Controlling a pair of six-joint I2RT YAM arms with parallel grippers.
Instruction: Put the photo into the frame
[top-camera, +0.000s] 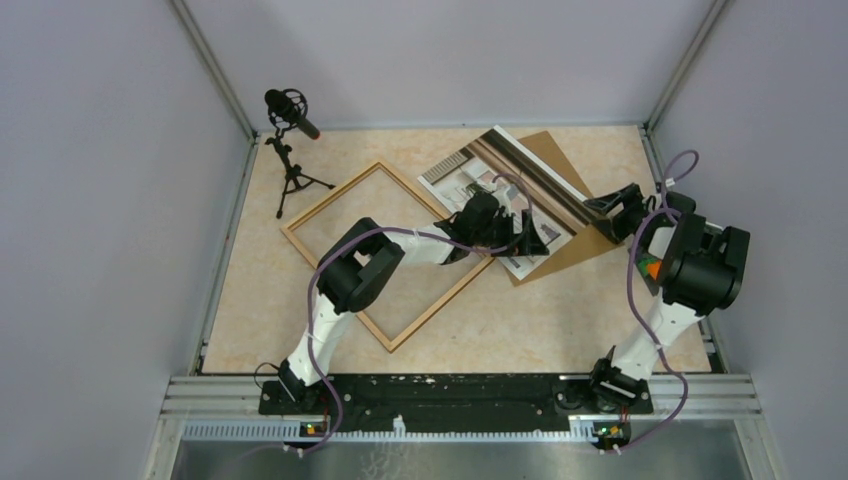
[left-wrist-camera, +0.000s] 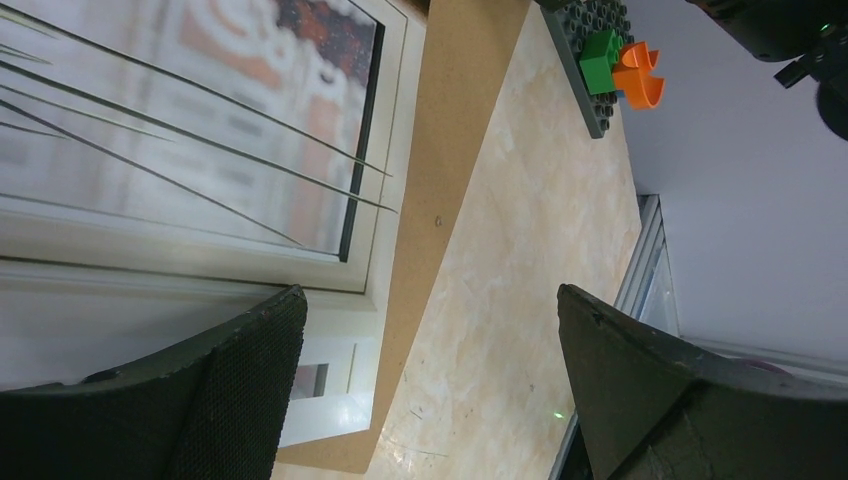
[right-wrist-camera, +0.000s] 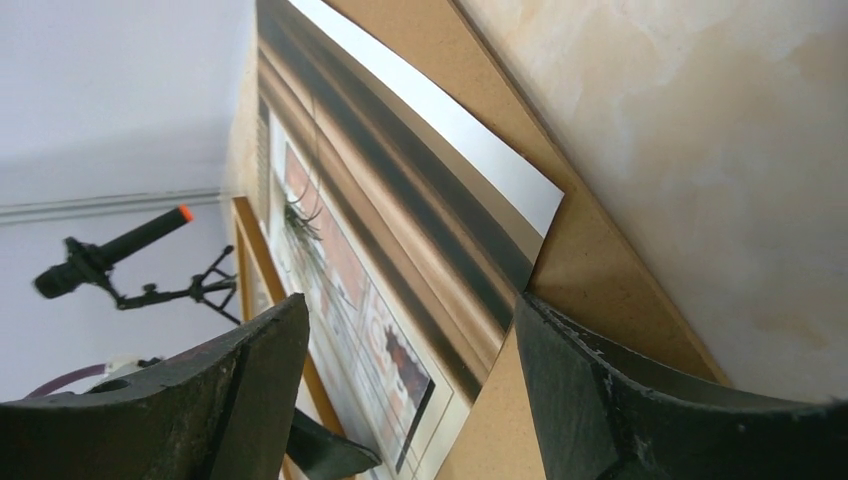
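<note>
The photo (top-camera: 478, 172) lies face up on a brown backing board (top-camera: 560, 158) at the back right, and its right side curls up a little. The light wood frame (top-camera: 330, 197) lies flat to its left, with nothing inside it. My left gripper (top-camera: 530, 236) is open over the photo's near corner; in the left wrist view its jaws (left-wrist-camera: 430, 330) straddle the photo's corner (left-wrist-camera: 200, 150) and the board's edge (left-wrist-camera: 450, 150). My right gripper (top-camera: 612, 214) is open at the photo's right corner; in the right wrist view its jaws (right-wrist-camera: 410, 310) stand either side of that corner of the photo (right-wrist-camera: 400, 230).
A microphone on a small tripod (top-camera: 290, 150) stands at the back left, also in the right wrist view (right-wrist-camera: 120, 260). A dark studded plate with green and orange bricks (left-wrist-camera: 612, 62) lies by the right wall. Metal rails edge the table.
</note>
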